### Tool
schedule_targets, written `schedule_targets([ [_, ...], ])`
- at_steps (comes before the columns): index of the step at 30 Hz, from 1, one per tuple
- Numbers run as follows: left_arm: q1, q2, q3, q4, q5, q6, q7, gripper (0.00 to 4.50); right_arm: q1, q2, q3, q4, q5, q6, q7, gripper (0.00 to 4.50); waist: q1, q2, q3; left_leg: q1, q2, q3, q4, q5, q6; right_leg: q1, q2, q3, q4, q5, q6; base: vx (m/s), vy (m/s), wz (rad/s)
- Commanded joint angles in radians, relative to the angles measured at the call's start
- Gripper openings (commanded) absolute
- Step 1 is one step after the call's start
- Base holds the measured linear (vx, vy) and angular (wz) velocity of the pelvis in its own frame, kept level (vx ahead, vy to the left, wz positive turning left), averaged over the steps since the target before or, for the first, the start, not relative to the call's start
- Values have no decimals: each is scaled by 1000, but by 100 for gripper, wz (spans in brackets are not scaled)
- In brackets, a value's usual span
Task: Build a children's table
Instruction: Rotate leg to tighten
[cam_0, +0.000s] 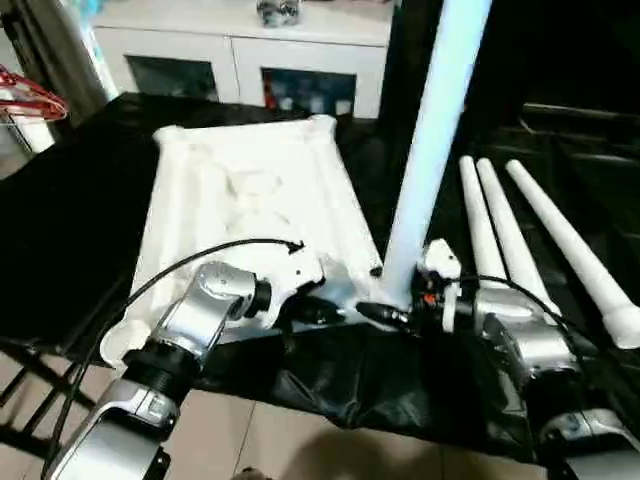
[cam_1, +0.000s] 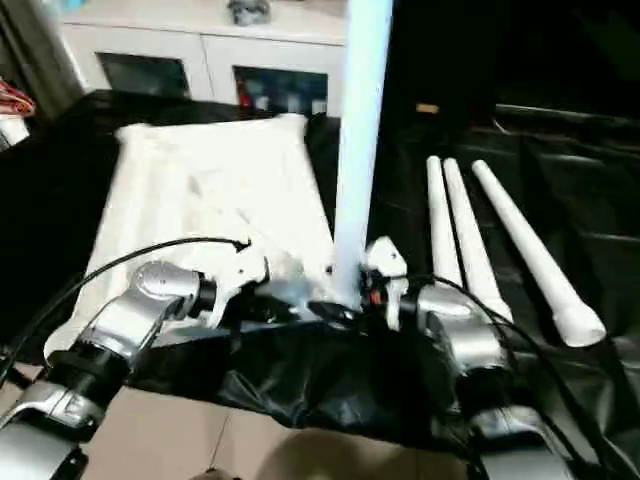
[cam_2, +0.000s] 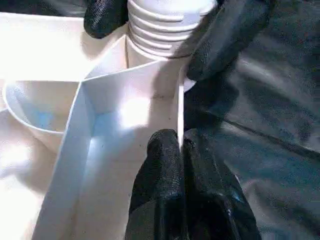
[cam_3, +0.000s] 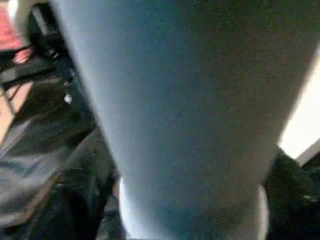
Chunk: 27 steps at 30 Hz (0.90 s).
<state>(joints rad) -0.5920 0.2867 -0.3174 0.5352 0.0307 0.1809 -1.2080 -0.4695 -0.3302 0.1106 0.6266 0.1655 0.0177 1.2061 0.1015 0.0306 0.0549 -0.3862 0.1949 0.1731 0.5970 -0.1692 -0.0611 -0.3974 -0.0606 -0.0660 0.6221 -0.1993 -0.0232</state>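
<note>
Leg-fitting step in hand: the tabletop (cam_0: 250, 200) lies underside-up at centre frame on the black-draped bench (cam_0: 60, 210), one leg (cam_0: 430, 150) standing upright in its near right corner socket with threads exposed, so judged only partly screwed home. The left tool (cam_2: 181, 150) is pinched shut on the tabletop's edge wall; the right tool (cam_0: 395, 315) straddles the leg's base with fingers (cam_2: 227, 35) spread, grip unconfirmed. Next: clamp and turn the leg down, then fetch the three spare legs (cam_0: 520, 240) at right.

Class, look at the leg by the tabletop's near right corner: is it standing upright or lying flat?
Upright. The leg rises steeply from the tabletop's near corner; its threaded end sits at the socket. The three other legs lie flat on the black cloth.
</note>
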Motion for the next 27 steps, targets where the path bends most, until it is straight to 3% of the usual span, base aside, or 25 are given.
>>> schedule_targets([
  [1,-26,-12,3,-23,-23,-23,3,0,28,23,92,-49,10,32,112,344,-1,-4,-70,17,43,-10,-67,-194,82,52,-82,49,-79,-136,-230,0,0,0],
  [6,-29,0,5,-13,-24,-32,-13,0,43,7,108,-87,4,58,131,299,-2,-5,-67,17,42,-10,-68,-205,74,49,-83,47,-84,-172,-230,0,0,0],
  [13,-24,-24,19,-8,-21,-37,48,0,44,45,102,-79,-15,75,57,286,-2,-8,-67,17,42,-10,-68,-196,71,47,-83,47,-83,-175,-225,0,0,0],
  [16,-39,-72,42,17,-3,-20,167,0,-4,116,70,46,-85,35,-177,286,-13,-8,-61,21,39,-12,-74,-243,43,42,-87,47,-93,-269,-210,0,0,0],
  [17,-39,-72,42,17,-3,-20,167,0,-4,116,70,46,-85,35,-177,285,-18,-7,-59,23,38,-13,-75,-258,31,39,-86,46,-94,-299,-207,0,0,0],
  [18,-46,-90,48,25,3,-11,207,0,-29,145,55,101,-110,20,-288,284,-24,-11,-57,20,35,-15,-77,-277,22,46,-88,44,-101,-359,-186,0,0,0],
  [19,-56,-113,53,35,16,1,264,0,-62,182,30,167,-121,17,-412,284,-29,-10,-58,21,37,-16,-78,-272,12,40,-89,47,-100,-367,-179,0,0,0],
  [21,-72,-148,61,46,29,25,342,0,-110,234,-11,249,-119,20,-570,283,-50,-8,-55,22,34,-20,-82,-302,-11,39,-86,43,-101,-404,-172,0,0,0],
  [25,-92,-197,78,53,43,57,448,0,-164,296,-53,321,-104,30,-720,281,-53,-10,-58,26,30,-17,-75,-309,11,35,-87,47,-113,-417,-158,0,0,0],
  [27,-98,-227,88,49,50,72,501,0,-193,321,-56,360,-126,11,-797,281,-54,-9,-61,18,32,-17,-77,-274,18,39,-83,47,-103,-350,-170,0,0,0],
])
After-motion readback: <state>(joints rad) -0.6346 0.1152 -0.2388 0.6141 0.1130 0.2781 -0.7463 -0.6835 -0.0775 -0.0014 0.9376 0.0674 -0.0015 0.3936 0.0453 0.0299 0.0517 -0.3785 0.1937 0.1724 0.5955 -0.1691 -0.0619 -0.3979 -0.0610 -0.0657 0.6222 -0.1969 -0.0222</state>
